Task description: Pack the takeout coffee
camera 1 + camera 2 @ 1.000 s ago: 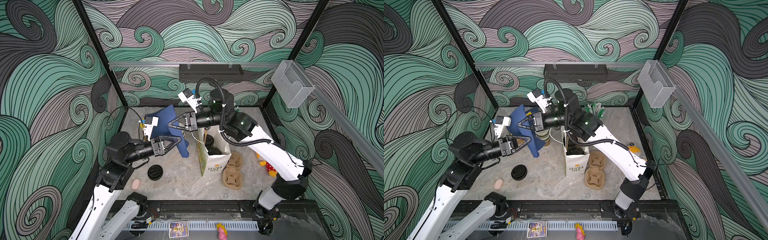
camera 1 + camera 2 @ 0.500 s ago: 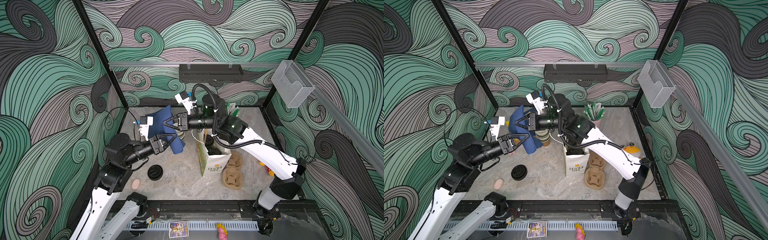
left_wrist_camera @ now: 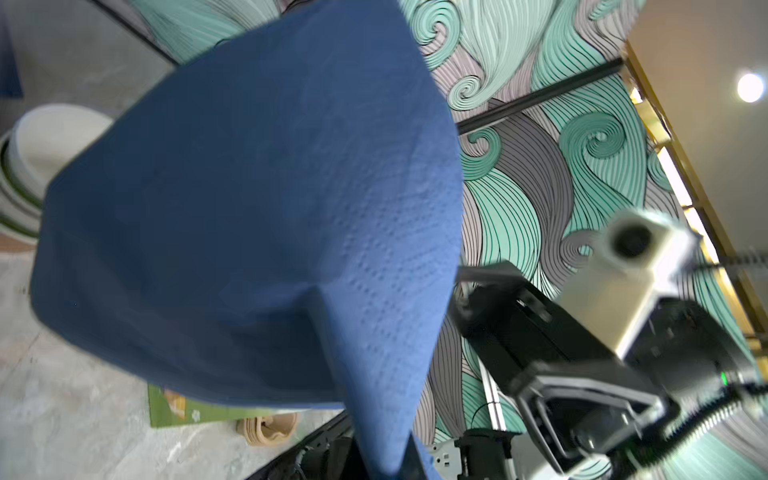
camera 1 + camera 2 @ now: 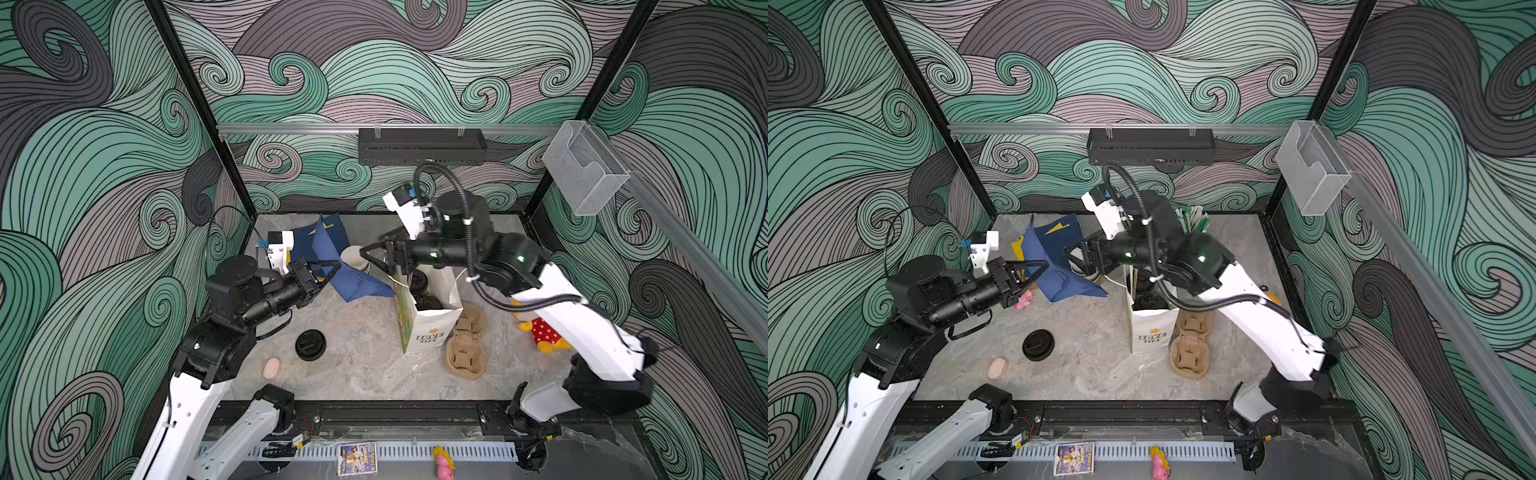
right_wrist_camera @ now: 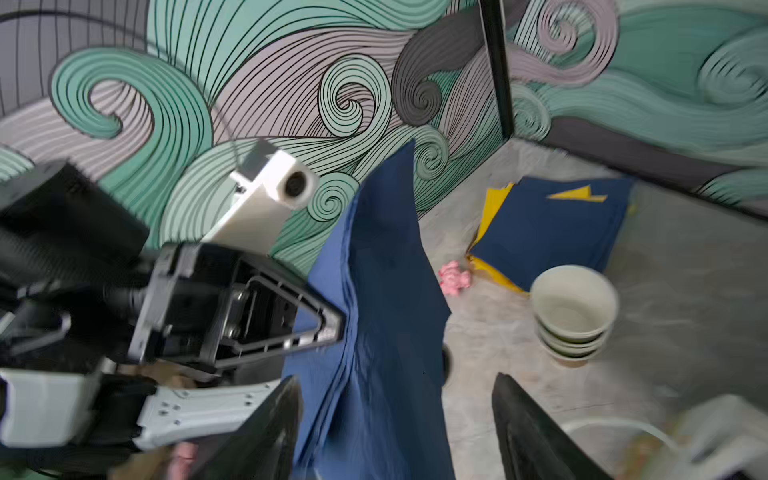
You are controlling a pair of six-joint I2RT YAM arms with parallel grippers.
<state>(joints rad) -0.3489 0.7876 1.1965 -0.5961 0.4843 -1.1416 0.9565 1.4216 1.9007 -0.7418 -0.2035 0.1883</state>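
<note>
The left end effector point(image 4: 334, 264) is pinching a blue napkin point(image 4: 355, 284), its jaws squeezed together on one edge, and in the left wrist view the sheet point(image 3: 249, 208) is hanging wide across the lens. Right opposite it, the right end effector point(image 4: 368, 259) is standing with its jaws apart. In the right wrist view the dark fingers point(image 5: 270, 419) are flanking the napkin's lower edge point(image 5: 386, 299) without gripping it. Just beyond the left end effector's tips, a stack of open paper cups point(image 4: 353, 257) is sitting on the counter point(image 4: 361, 365), partly behind the napkin. Past that stack, a pile of blue and yellow napkins point(image 5: 552, 232) is lying flat. Behind the right end effector, under its wrist, the white paper bag point(image 4: 430, 332) is standing upright, and the takeout coffee cups point(image 4: 419, 281) are sitting inside it, only their black lids showing. The brown cup carrier point(image 4: 465, 353) is lying just beside the bag, on its side away from the left arm. Well below the left end effector, a loose black lid point(image 4: 310, 344) is resting on the counter.
</note>
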